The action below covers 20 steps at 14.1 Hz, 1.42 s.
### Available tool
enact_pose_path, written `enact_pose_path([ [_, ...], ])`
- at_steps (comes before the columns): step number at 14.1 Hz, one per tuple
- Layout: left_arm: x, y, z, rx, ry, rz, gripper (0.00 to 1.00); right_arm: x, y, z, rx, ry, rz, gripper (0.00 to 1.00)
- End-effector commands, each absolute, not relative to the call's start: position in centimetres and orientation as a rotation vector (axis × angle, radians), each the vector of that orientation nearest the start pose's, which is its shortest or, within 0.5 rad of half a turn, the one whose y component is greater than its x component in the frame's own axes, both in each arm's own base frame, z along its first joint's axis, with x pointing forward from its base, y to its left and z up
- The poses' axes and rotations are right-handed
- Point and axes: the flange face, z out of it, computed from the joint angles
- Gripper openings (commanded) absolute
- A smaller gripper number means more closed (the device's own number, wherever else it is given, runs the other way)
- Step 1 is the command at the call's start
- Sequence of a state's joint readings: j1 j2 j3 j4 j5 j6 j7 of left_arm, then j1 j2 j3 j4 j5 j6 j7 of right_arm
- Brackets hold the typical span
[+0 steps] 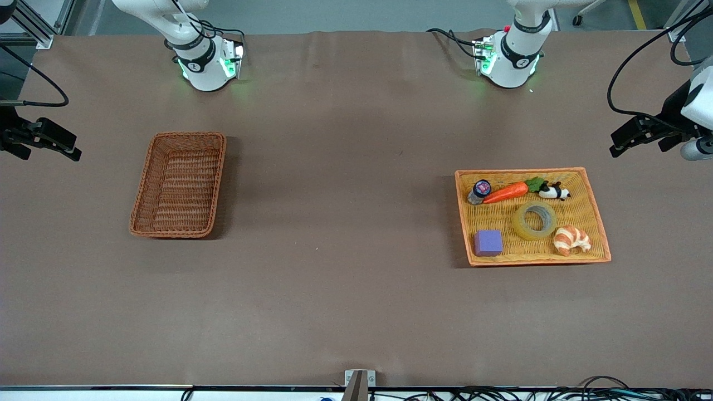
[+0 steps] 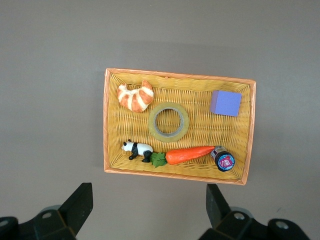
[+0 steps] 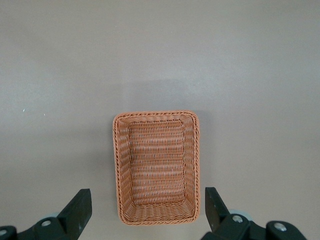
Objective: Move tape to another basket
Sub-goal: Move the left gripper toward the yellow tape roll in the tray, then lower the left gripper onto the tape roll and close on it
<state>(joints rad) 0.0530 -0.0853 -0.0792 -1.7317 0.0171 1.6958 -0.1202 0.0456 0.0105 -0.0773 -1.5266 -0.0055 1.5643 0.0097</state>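
Note:
The tape [image 1: 549, 227] [image 2: 152, 122], a yellowish ring with a grey core, lies flat in the middle of the orange-yellow tray [image 1: 586, 210] [image 2: 200, 131] toward the left arm's end of the table. The reddish-brown basket [image 1: 178, 189] [image 3: 156, 165] stands with nothing in it toward the right arm's end. My left gripper [image 1: 640, 143] [image 2: 149, 189] hangs open high over the table by the tray's edge nearest the bases. High up by the basket's edge nearest the bases, my right gripper [image 1: 47, 149] [image 3: 147, 192] is open too. Neither holds anything.
Sharing the tray with the tape are a croissant [image 1: 572, 240], a purple block [image 1: 488, 243], a carrot [image 1: 507, 192], a panda figure [image 1: 553, 192] and a small jar [image 1: 479, 191]. Brown table [image 1: 345, 223] stretches between tray and basket.

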Motion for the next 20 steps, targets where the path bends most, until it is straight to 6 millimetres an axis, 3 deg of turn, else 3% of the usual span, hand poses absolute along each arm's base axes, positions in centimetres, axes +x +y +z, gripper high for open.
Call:
enact_pose_path([
  [1,54.2,-1.6,60.8,-3.111,-0.118,-0.098,1.0,55.9,-1.8,64.0,-3.124,0.045,-0.051,1.0],
  [5,55.9,-1.3,61.1,-3.114,-0.125,-0.117,1.0,55.9,-2.0,64.0,-3.124,0.052,-0.049,1.0],
  [9,58.0,-1.0,56.9,-3.12,-0.131,-0.06,1.0,55.9,-2.0,64.0,-3.124,0.052,-0.051,1.0],
  [10,58.6,-1.0,55.1,-3.12,-0.138,-0.072,1.0,55.9,-2.0,64.0,-3.124,0.055,-0.051,1.0],
  [12,60.1,-1.0,49.8,-3.123,-0.145,-0.072,1.0,55.9,-2.0,64.0,-3.123,0.057,-0.053,1.0],
  [16,61.2,-0.4,37.1,-3.133,-0.159,-0.072,1.0,55.9,-2.1,64.0,-3.123,0.059,-0.053,1.0],
  [20,58.1,0.1,29.7,-3.135,-0.168,0.003,0.97,55.9,-2.2,64.0,-3.123,0.059,-0.053,1.0],
])
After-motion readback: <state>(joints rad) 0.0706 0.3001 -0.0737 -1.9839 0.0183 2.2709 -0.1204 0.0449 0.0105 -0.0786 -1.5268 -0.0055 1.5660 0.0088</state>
